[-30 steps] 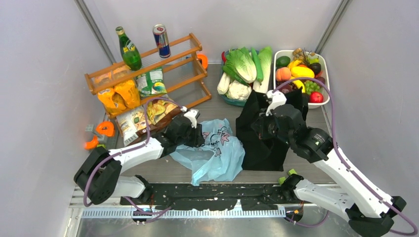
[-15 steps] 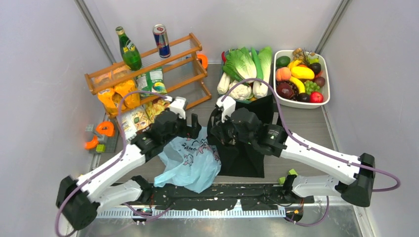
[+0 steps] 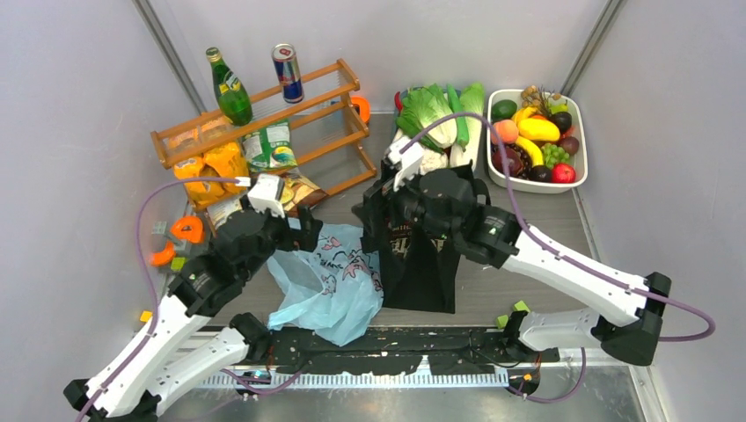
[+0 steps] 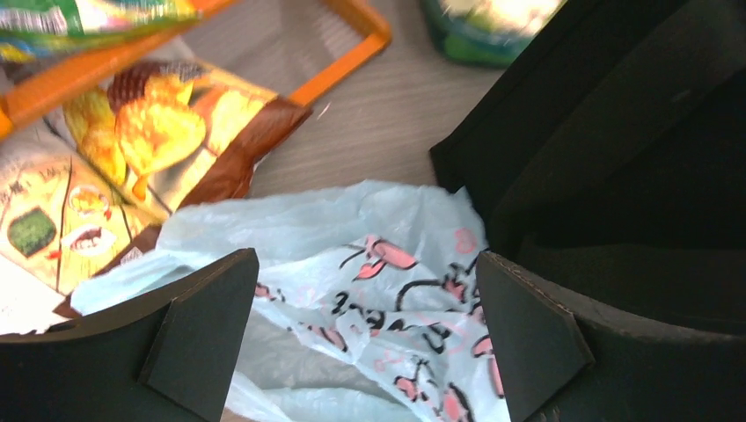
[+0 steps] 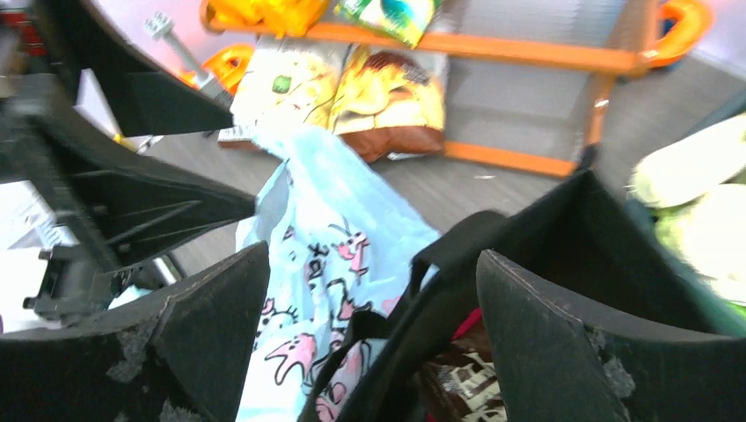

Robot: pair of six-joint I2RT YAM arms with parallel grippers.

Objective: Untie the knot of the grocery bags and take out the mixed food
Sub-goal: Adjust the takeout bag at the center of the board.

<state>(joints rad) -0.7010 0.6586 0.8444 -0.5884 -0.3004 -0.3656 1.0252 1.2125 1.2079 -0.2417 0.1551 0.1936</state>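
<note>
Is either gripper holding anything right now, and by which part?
Nothing held: left gripper open above the light-blue bag, right gripper open above the black tote.

Two bags: one light-blue plastic bag [image 3: 330, 281] and one black tote [image 3: 422, 277]. One wooden rack [image 3: 160, 145], one green bottle [image 3: 230, 88] and one drink can [image 3: 287, 73].

Five snack packets lie outside the bags: two orange packets [image 3: 189, 171] [image 3: 229, 163], one green packet [image 3: 268, 145], one brown packet [image 3: 303, 186] and one white packet [image 3: 224, 207]. One more dark packet [image 5: 457, 378] shows inside the tote.

One heap of vegetables [image 3: 431, 114] and one white tray [image 3: 581, 141] of fruit, the pieces piled too close to count. Three orange plastic pieces [image 3: 186, 229] [image 3: 162, 256] [image 3: 359, 107]. Two robot arms [image 3: 189, 290] [image 3: 563, 264].
</note>
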